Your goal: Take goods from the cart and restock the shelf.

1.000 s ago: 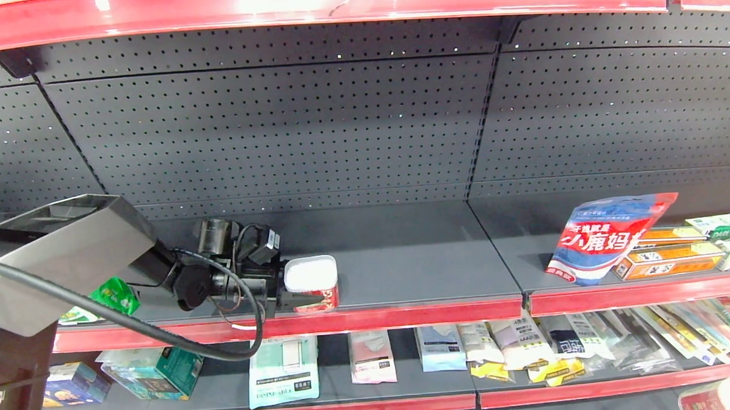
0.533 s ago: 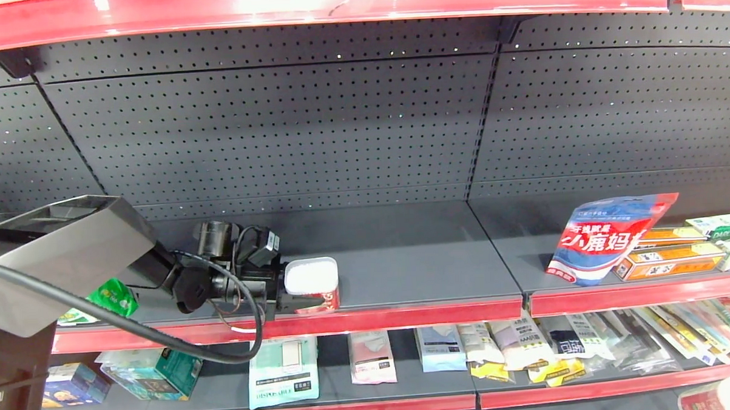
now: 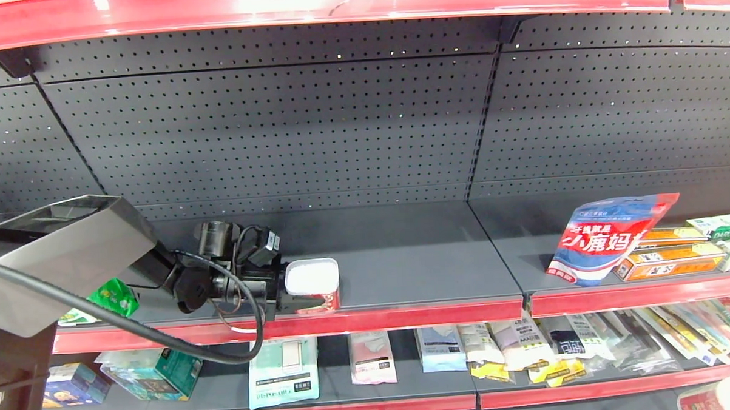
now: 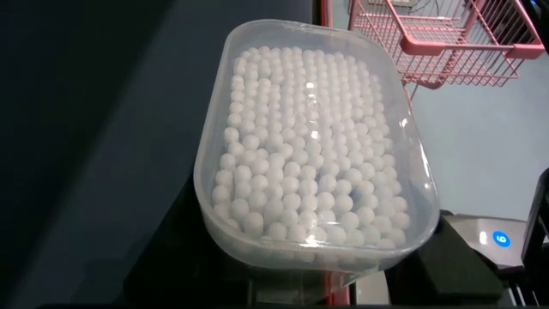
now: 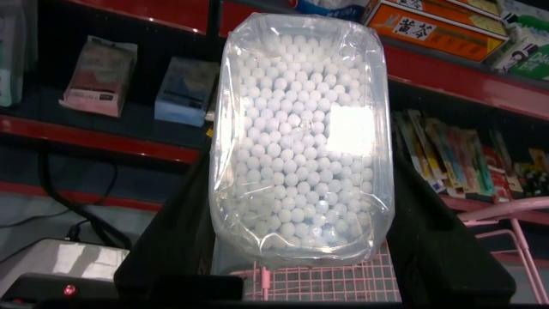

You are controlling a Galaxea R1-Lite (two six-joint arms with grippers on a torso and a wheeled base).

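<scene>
Tub (image 3: pixel 311 275) edged right; upright, long axis along shelf (image 3: pixel 404 276).

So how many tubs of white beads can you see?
2. One tub is in the left gripper at the shelf's front edge; the other tub is in the right gripper above the pink cart.

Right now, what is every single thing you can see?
shelf: one unit, dark grey with red edges, ahead.
first bead tub: one, clear with white beads, middle shelf's front edge.
second bead tub: one, clear with white beads, over the cart.
cart: one, pink wire, on the floor.
pouch: one, blue and red, middle shelf, right side.
boxes: several, orange or green-white, beside the pouch.
green packet: one, green, middle shelf, left end.
flat packets: many, mixed colours, lower shelf.
left pincer: one, black, shut on first bead tub.
right pincer: one, black, shut on second bead tub.
</scene>
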